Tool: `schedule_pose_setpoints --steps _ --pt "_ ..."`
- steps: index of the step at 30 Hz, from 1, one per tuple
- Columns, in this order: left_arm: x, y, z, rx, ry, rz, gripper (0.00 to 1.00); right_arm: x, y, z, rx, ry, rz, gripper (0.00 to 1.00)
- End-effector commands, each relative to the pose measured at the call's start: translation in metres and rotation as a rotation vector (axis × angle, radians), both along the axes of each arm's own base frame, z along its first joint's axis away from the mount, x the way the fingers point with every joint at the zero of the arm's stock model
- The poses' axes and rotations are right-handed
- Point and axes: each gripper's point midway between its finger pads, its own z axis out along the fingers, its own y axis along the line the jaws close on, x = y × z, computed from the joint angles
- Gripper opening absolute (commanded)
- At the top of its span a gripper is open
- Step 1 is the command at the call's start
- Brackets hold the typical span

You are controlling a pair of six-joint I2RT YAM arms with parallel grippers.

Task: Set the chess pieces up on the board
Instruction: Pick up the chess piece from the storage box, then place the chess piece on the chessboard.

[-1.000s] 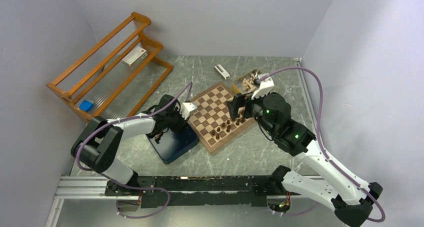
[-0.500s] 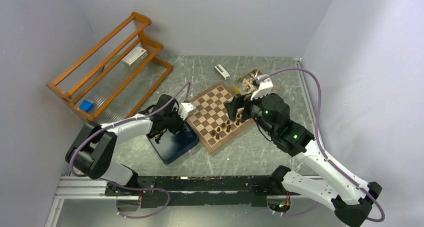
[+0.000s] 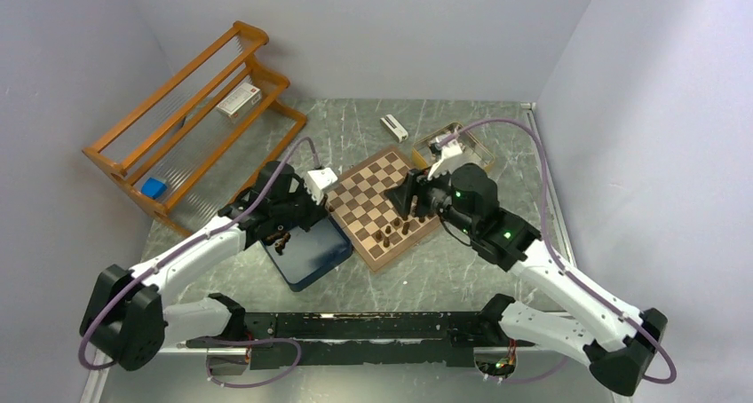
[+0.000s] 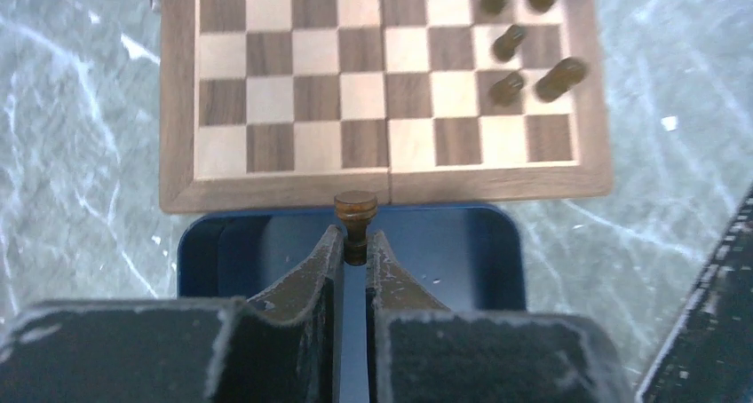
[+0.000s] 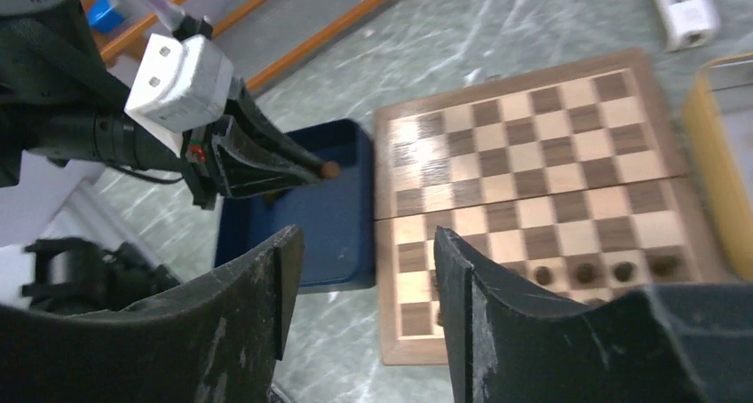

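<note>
Over the blue box point(image 4: 462, 243), just beside the board point(image 4: 284, 192), 1 dark chess piece point(image 4: 356, 211) is gripped by its stem in the left gripper's point(image 4: 355, 245) nearly closed fingers. The right gripper point(image 5: 364, 239) is about half open and empty above the board, where other dark pieces point(image 4: 508, 85) are stood.

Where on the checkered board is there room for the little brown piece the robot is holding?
Seen from the left wrist, the board is bare along the edge next to the blue box and all the way to its left border. It is crowded only at the upper right, where the dark pieces bunch together.
</note>
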Motion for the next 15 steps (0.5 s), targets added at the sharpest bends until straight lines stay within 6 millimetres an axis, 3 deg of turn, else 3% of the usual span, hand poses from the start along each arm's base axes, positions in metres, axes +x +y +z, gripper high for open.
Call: schedule_pose_setpoints --steps 1,5,7,12,15 --pt "-0.018 -0.027 0.045 -0.175 -0.029 -0.136 0.05 -0.016 0.043 0.007 0.082 0.010 0.231 0.57" --pt "-0.038 -0.042 0.067 -0.279 0.015 -0.230 0.05 -0.016 0.056 -0.023 -0.061 -0.166 0.398 0.60" --pt "-0.048 -0.046 0.074 -0.314 0.040 -0.270 0.05 -0.013 0.058 -0.025 -0.134 -0.301 0.460 0.58" --pt "-0.068 -0.050 0.084 -0.353 0.111 -0.338 0.05 -0.032 0.065 -0.032 -0.283 -0.680 0.694 0.57" --pt "-0.078 -0.051 0.091 -0.370 0.138 -0.376 0.05 -0.035 0.069 -0.042 -0.394 -0.798 0.810 0.57"
